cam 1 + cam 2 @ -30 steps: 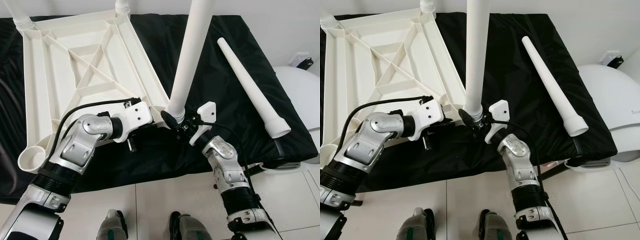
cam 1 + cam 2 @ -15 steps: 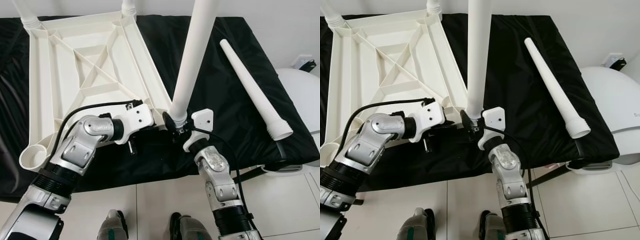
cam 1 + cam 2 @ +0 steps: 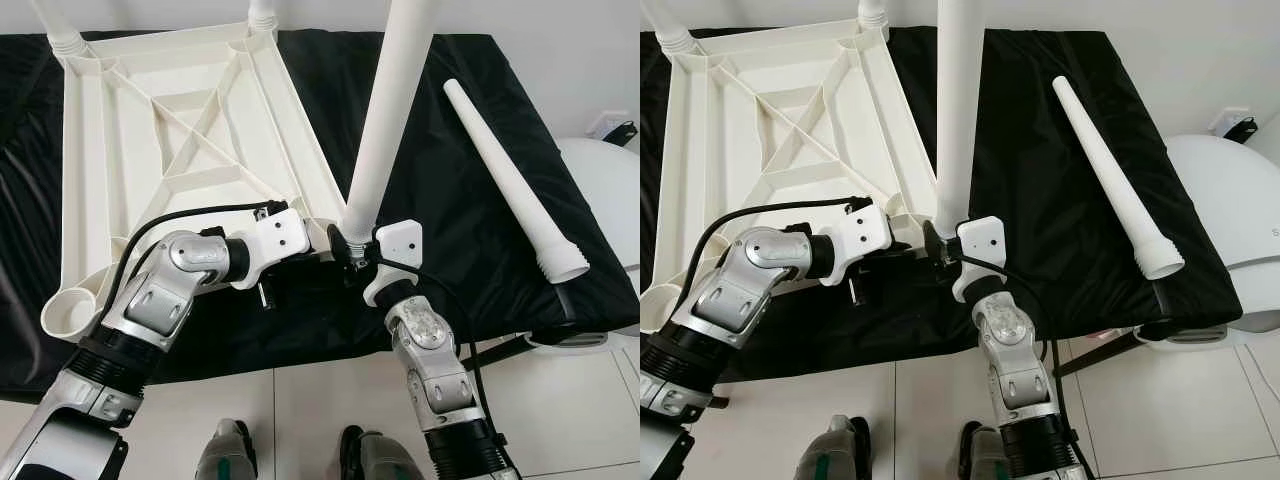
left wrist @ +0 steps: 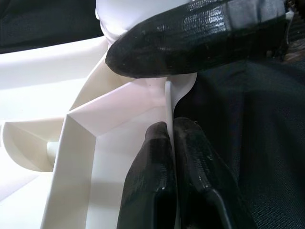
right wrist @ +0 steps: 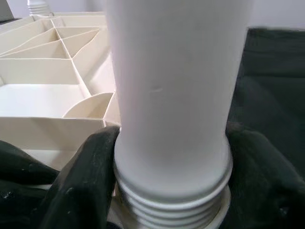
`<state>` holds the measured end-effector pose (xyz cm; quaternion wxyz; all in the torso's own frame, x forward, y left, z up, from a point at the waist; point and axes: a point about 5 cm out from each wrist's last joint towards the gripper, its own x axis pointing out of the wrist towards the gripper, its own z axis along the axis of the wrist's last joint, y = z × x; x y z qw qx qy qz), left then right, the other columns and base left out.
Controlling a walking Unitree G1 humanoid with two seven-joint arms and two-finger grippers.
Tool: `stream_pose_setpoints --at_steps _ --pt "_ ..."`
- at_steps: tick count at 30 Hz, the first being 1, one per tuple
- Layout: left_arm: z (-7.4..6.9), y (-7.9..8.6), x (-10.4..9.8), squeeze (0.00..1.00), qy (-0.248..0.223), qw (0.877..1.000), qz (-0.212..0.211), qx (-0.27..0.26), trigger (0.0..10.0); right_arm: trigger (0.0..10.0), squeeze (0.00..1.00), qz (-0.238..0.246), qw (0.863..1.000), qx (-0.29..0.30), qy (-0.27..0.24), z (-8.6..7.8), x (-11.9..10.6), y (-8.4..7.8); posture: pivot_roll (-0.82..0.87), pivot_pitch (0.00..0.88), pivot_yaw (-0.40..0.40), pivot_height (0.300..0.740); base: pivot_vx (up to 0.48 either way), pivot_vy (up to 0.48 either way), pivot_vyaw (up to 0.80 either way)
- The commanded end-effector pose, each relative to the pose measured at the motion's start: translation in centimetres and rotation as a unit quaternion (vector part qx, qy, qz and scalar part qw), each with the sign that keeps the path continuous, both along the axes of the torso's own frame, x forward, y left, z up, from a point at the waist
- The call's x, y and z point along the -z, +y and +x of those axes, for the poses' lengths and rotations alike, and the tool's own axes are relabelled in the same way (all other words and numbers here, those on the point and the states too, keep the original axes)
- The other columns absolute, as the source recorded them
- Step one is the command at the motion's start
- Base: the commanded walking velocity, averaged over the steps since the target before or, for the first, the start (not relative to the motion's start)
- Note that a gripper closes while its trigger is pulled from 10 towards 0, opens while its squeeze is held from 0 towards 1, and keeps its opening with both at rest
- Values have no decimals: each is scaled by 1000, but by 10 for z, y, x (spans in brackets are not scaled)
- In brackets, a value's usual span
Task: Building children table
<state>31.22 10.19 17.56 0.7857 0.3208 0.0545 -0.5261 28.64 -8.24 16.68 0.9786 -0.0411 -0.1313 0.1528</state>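
You have the white tabletop (image 3: 170,150) lying upside down on the black sheet, its ribbed underside facing up. 2 legs stand at its far corners, and 1 tall white leg (image 3: 385,110) stands upright at the near right corner, threaded end down. The near left socket (image 3: 68,318) is open. A 4th tapered leg (image 3: 510,180) lies loose, well apart to the right.

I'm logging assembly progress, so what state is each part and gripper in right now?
Tabletop: upside down on the black cloth, ribs up.
Upright leg: standing at the near corner socket, threads showing.
Spare leg: lying loose on the cloth.
Right gripper: shut on the upright leg.
Left gripper: pinching the tabletop rim.
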Motion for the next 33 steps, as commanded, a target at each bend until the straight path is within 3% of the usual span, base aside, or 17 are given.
stream_pose_setpoints --at_steps 1,10,14,15,16,22,27,33 --pt "-5 16 46 0 85 994 51 -46 10000 10000 1000 27 999 14 16 -6 4 9 106 221 -21 740 0 0 0" --pt "-5 16 46 0 84 994 51 -45 10000 10000 1000 21 1000 3 12 -3 4 4 105 220 -22 740 0 0 0" --pt "-5 16 46 0 84 994 50 -46 10000 10000 1000 18 999 -34 17 3 5 -2 107 218 -24 740 0 0 0" --pt "-5 16 46 0 84 994 50 -47 10000 10000 345 12 998 -56 27 8 8 -5 106 217 -25 740 0 0 0" --pt "-5 16 46 0 84 994 50 -47 10000 10000 0 2 997 -78 29 10 10 -7 107 217 -25 740 0 0 0" --pt "-5 16 46 0 83 994 50 -47 10000 10000 0 -16 991 -127 32 18 11 -14 107 214 -25 740 0 0 0" --pt "-5 16 46 0 83 994 50 -46 10000 10000 0 -41 977 -207 30 33 9 -26 112 209 -25 740 0 0 0" --pt "-6 16 46 0 83 994 51 -46 10000 10000 0 -34 962 -267 38 43 7 -34 120 208 -22 740 0 0 0"
